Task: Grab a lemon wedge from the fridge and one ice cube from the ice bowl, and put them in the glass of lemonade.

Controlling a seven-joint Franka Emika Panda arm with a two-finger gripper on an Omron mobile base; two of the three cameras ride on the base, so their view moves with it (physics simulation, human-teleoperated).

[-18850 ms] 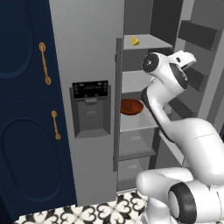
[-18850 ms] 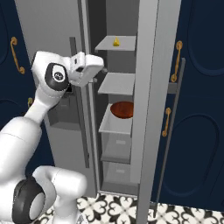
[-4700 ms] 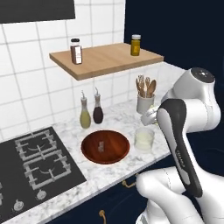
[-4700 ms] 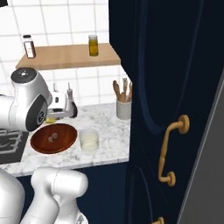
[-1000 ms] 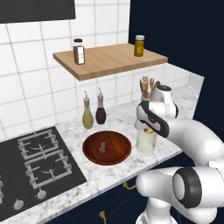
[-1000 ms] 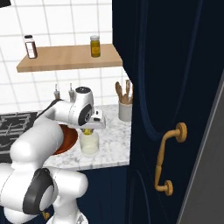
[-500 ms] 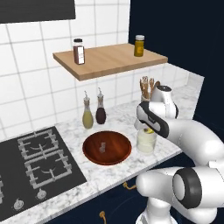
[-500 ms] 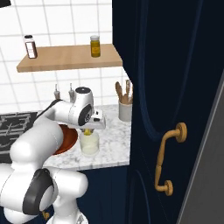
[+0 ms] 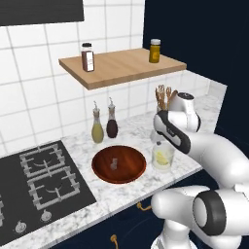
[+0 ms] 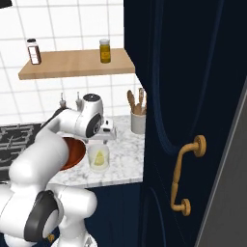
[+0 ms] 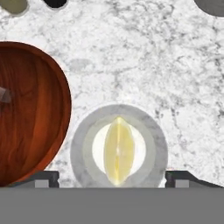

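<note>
Your gripper (image 11: 113, 178) hangs released, fingers spread wide, directly above the glass of lemonade (image 11: 119, 146); the lemon wedge (image 11: 118, 150) sits inside it.

one bowl (image 9: 119, 164) with two ice cubes (image 9: 114, 164), one glass (image 9: 163, 156) holding one lemon wedge (image 11: 118, 150), two bottles (image 9: 97, 127) by the wall, two jars (image 9: 88, 57) up on one shelf (image 9: 121, 67), one utensil cup (image 10: 138, 122), one stove (image 9: 41, 180)
</note>
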